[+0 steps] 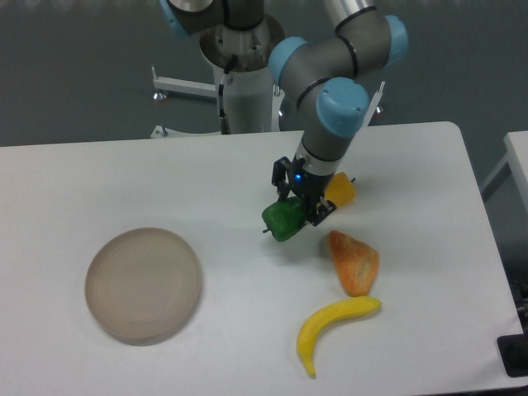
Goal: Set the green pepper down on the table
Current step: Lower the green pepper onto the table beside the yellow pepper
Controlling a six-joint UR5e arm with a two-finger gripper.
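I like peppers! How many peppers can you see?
2. The green pepper is in the gripper, mid-table. The yellow pepper sits just right of it, partly hidden behind the arm.

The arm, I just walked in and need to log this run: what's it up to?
The gripper is shut on the green pepper and holds it over the middle of the table, between the plate and the yellow pepper. It is clear of the tabletop. An orange toy and the banana lie nearer the front.
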